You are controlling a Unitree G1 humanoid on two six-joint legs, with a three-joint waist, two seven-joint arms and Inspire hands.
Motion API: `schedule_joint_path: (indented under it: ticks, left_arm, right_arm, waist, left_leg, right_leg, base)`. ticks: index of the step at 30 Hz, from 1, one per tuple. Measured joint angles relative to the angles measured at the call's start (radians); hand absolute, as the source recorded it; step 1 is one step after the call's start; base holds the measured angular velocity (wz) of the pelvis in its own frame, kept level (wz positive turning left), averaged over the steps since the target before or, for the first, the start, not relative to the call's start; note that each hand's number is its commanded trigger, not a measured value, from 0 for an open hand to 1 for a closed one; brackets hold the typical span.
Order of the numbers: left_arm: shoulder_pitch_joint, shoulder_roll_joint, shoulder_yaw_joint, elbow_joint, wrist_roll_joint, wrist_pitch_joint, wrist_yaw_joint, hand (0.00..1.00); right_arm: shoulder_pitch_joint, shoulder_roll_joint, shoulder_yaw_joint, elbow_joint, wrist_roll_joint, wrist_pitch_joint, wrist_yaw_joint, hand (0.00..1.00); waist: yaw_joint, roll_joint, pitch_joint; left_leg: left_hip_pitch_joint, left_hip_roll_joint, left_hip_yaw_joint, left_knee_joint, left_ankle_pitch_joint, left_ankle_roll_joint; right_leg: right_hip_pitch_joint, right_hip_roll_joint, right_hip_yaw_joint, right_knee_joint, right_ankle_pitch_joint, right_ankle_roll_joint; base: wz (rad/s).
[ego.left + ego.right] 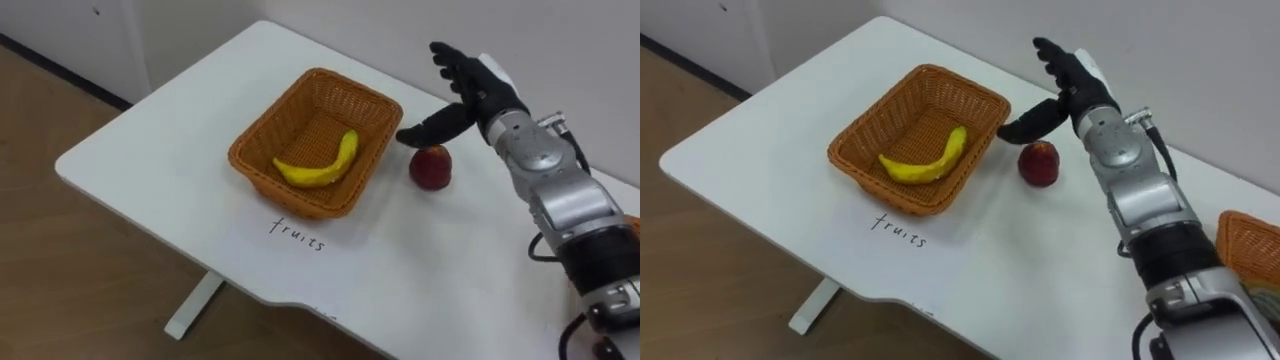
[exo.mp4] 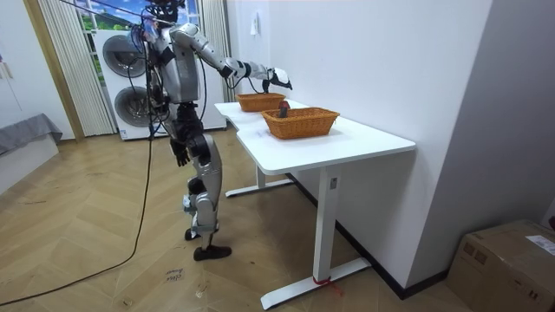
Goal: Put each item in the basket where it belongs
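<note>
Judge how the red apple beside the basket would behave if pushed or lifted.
The apple looks round and sits free on the smooth table, so a push would probably roll it. It seems firm and smooth-skinned, so the open right hand may slip without a full wrap.

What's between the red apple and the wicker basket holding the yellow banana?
Only bare white table lies between the red apple and the brown wicker basket, as both eye views show.

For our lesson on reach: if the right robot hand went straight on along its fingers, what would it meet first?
Probably the white wall; the right robot hand points past the apple, though depth is unclear.
</note>
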Motion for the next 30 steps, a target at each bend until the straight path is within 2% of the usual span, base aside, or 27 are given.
schedule_joint_path:
  ticks: [2,9,12,18,30]
  left_arm:
    - [-0.003,-0.007,0.000,-0.001,0.000,0.000,0.001,0.00]
    - [0.002,-0.025,-0.020,-0.005,0.000,0.000,0.010,0.00]
    - [0.002,-0.034,-0.021,-0.005,0.001,0.000,0.010,0.00]
    - [0.005,-0.038,-0.021,-0.005,0.012,0.000,0.012,0.00]
    - [0.015,-0.041,-0.021,-0.005,0.013,0.003,0.029,0.00]
  right_arm:
    - [0.001,0.006,0.000,0.003,0.003,-0.003,-0.005,0.00]
    - [0.029,0.058,-0.049,0.035,0.014,-0.046,-0.095,0.00]
    - [0.030,0.088,-0.080,0.049,0.026,-0.046,-0.140,0.00]
    - [0.031,0.091,-0.081,0.062,0.086,-0.058,-0.202,0.00]
    - [0.031,0.091,-0.081,0.115,0.129,-0.073,-0.216,0.00]
  waist:
    - [-0.011,0.006,0.0013]
    - [-0.019,0.033,-0.0093]
    - [-0.019,0.044,-0.0154]
    - [-0.021,0.050,-0.0160]
    - [-0.019,0.054,-0.0141]
  left_leg:
    - [-0.009,-0.004,-0.009,0.006,0.000,0.001]
    - [-0.009,-0.007,-0.022,0.004,0.004,0.005]
    - [-0.009,-0.007,-0.023,0.003,0.004,0.006]
    - [-0.008,-0.007,-0.023,0.002,0.004,0.005]
    - [-0.013,-0.008,-0.025,0.003,0.005,0.004]
  right_leg:
    - [-0.003,-0.002,-0.001,-0.001,0.001,0.000]
    - [-0.001,-0.006,-0.025,0.000,0.000,0.001]
    - [0.000,-0.007,-0.029,0.000,0.000,0.001]
    - [0.002,-0.008,-0.039,-0.001,0.000,0.002]
    - [-0.001,-0.008,-0.040,-0.001,0.000,0.002]
  base:
    - [0.13]
    - [0.06]
    - [0.01]
    - [0.00]
    - [0.00]
